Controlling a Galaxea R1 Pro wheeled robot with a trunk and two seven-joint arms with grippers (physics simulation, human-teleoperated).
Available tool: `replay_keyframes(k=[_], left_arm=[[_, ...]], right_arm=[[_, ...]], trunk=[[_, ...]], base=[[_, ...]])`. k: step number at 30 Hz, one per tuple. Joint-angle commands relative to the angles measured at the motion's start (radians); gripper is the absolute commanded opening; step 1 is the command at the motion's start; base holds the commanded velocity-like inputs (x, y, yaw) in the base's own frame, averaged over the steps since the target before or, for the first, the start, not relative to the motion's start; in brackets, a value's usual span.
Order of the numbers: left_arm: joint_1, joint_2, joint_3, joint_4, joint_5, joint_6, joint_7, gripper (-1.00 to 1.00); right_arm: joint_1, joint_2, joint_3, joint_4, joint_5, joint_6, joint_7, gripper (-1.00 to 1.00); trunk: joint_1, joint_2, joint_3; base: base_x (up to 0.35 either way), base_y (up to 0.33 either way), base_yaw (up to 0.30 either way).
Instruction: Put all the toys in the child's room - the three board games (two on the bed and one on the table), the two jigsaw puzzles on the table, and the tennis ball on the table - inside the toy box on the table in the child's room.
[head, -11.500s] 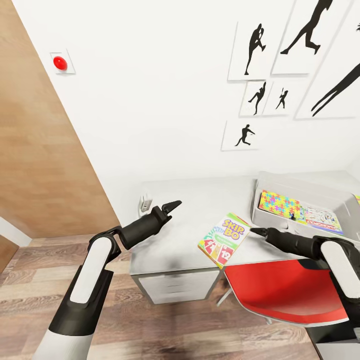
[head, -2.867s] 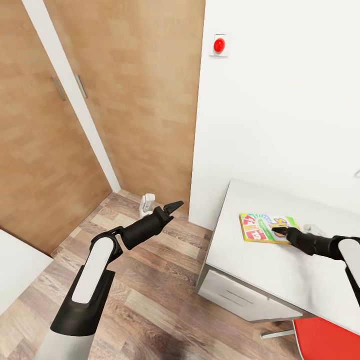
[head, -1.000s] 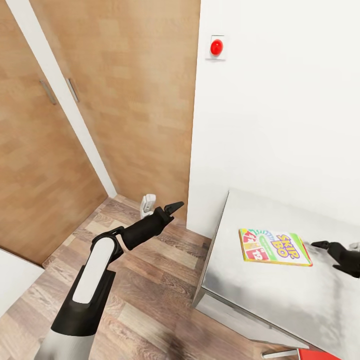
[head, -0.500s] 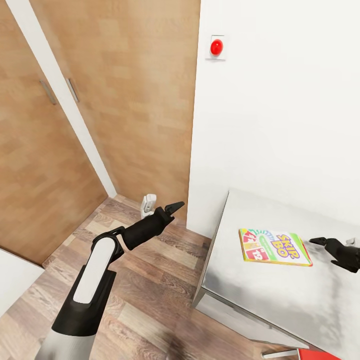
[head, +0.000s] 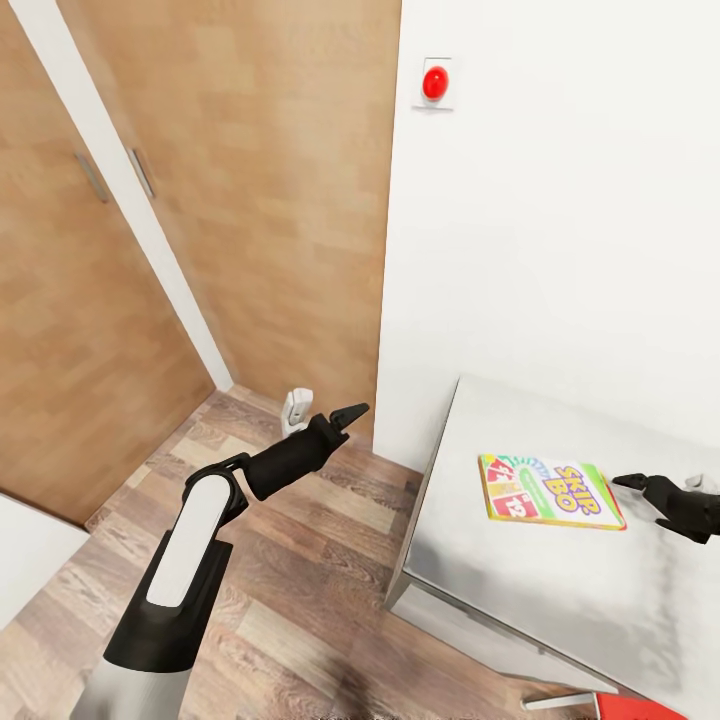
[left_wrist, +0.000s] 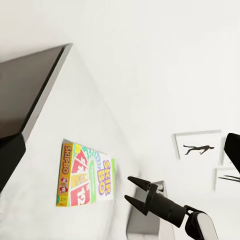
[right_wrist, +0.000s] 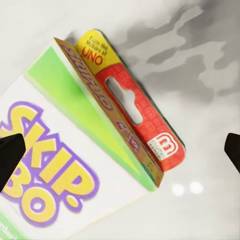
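Observation:
A green, yellow and red Skip-Bo board game (head: 550, 492) lies flat near the left end of the pale mottled table (head: 520, 590). My right gripper (head: 628, 483) hovers low at the box's right end, open and holding nothing. In the right wrist view its fingertips (right_wrist: 11, 152) stand wide apart on either side of the box's red hang-tab end (right_wrist: 145, 135). The left wrist view looks along the table (left_wrist: 45, 115) at the same box (left_wrist: 85, 175) and the open right gripper (left_wrist: 127, 188). My left gripper (head: 345, 412) hangs open over the floor, left of the table.
Light wooden wardrobe doors (head: 120, 250) fill the left. A white wall with a red button (head: 435, 83) stands behind the table. A small white part of my left wrist shows above the wood-plank floor (head: 300, 600). A red chair's corner (head: 640, 708) shows at the bottom right.
The head view has swung left, away from the toy box. My right gripper lay over the Skip-Bo box 2.9 s ago, drew off its end, and now edges back. The left arm is unmoved.

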Motion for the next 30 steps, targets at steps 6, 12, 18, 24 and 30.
replay_keyframes(k=[6, 12, 18, 24, 30], left_arm=[[-0.001, 0.0, 0.0, -0.001, 0.011, 0.003, 0.01, 1.0], [-0.001, -0.001, 0.0, -0.001, 0.011, 0.003, 0.01, 1.0], [-0.001, -0.002, 0.0, -0.001, 0.011, 0.003, 0.01, 1.0], [-0.001, -0.002, 0.0, 0.0, 0.01, 0.003, 0.01, 1.0], [-0.002, -0.002, 0.0, 0.001, 0.009, 0.003, 0.01, 1.0]], right_arm=[[-0.001, -0.001, 0.001, 0.0, -0.01, 0.005, -0.008, 1.0], [-0.006, -0.004, 0.001, 0.002, -0.011, 0.005, -0.007, 1.0], [-0.051, -0.008, 0.002, 0.027, -0.01, 0.005, -0.006, 1.0], [-0.088, -0.01, 0.003, 0.071, -0.009, 0.003, -0.006, 1.0], [-0.106, -0.007, 0.007, 0.093, -0.008, 0.001, -0.006, 1.0]], trunk=[[0.001, -0.002, -0.011], [0.001, -0.002, -0.02], [0.001, -0.002, -0.03], [0.001, -0.002, -0.038], [0.001, -0.002, -0.041]], base=[[0.0, 0.0, 0.0], [0.0, 0.0, 0.0], [0.0, 0.0, 0.0], [0.0, 0.0, 0.0], [0.01, 0.0, 0.0]])
